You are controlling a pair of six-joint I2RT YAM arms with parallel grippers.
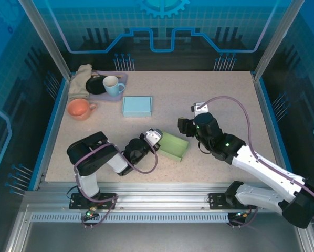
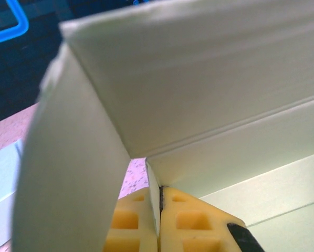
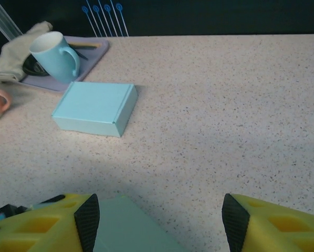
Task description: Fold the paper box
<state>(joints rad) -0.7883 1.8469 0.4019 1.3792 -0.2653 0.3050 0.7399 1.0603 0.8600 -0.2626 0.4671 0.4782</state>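
Your left pincer (image 2: 159,210) is clenched on a thin wall of the green paper box (image 1: 174,146), which lies on the table (image 1: 225,94) near the front edge, between the two arms. Your right pincer (image 3: 160,220) is released, its yellow fingers (image 3: 46,223) spread wide with a corner of that box showing between them. Farther back, well apart, a closed light-blue box (image 3: 96,107) sits just beside a tray (image 3: 89,52) holding a blue mug (image 3: 54,55).

Matt paper box (image 1: 174,145); speckled stone-look table (image 1: 225,100).
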